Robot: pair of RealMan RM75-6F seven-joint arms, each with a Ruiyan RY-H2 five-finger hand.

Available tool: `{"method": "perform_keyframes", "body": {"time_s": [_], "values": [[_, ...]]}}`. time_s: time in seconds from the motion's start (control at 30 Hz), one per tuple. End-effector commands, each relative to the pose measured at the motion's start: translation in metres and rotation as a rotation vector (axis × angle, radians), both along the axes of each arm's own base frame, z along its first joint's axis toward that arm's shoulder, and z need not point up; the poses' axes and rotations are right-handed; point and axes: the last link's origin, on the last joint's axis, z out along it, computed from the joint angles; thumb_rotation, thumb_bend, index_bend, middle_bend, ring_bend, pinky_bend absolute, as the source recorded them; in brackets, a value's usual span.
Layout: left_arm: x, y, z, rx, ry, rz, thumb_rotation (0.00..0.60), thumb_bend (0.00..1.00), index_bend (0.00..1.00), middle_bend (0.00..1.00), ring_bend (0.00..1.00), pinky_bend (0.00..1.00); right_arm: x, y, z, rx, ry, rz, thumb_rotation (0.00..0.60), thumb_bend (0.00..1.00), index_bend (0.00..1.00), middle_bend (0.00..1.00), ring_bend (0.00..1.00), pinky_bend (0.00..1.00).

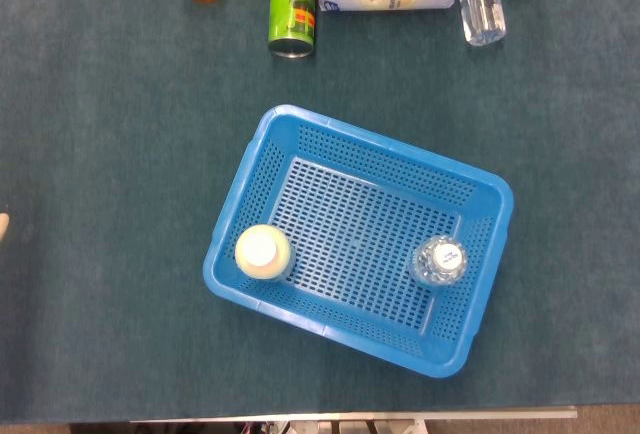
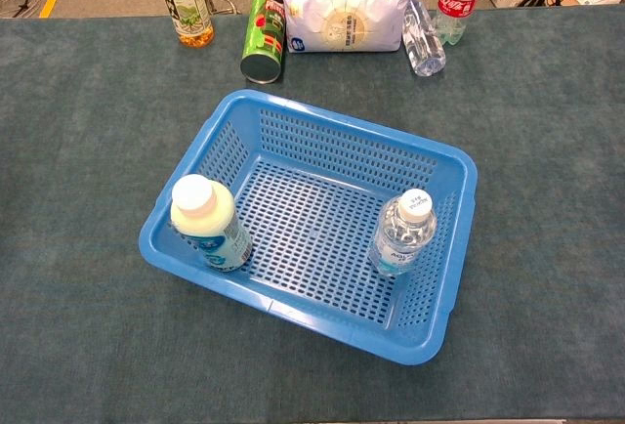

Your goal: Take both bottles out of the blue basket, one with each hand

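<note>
Lower left of the blue basket (image 2: 444,277): milk bottle (image 2: 207,224), upright. Lower right corner: water bottle (image 2: 403,233), also upright. Long axes vertical, well apart, so one per side. Only a left fingertip in frame; can't tell finger state.

Only a fingertip of the left hand shows, at the head view's left edge.

Blue basket (image 2: 322,146) of perforated plastic, rectangular, skewed on the surface, near its middle. Inside, upright in the near-left corner: white milky bottle (image 2: 209,223) with cream cap, blue-green label. Upright in the near-right corner: clear water bottle (image 2: 402,233) with white cap. Well apart, both touching the basket floor.
</note>
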Motion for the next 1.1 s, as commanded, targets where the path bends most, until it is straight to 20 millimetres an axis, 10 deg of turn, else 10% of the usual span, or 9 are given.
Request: {"method": "perform_keyframes", "body": {"time_s": [0.03, 1.1], "values": [[0.000, -0.001, 0.002, 0.003, 0.003, 0.002, 0.600, 0.20, 0.36, 0.30, 0.25, 0.50, -0.001, 0.002, -0.001, 0.002, -0.002, -0.005, 0.600, 0.00, 0.19, 0.23, 0.24, 0.44], [-0.004, -0.005, 0.000, 0.012, 0.002, 0.026, 0.600, 0.20, 0.38, 0.36, 0.29, 0.53, 0.068, -0.031, -0.020, 0.224, -0.209, 0.324, 0.600, 0.00, 0.19, 0.25, 0.24, 0.44]]}}
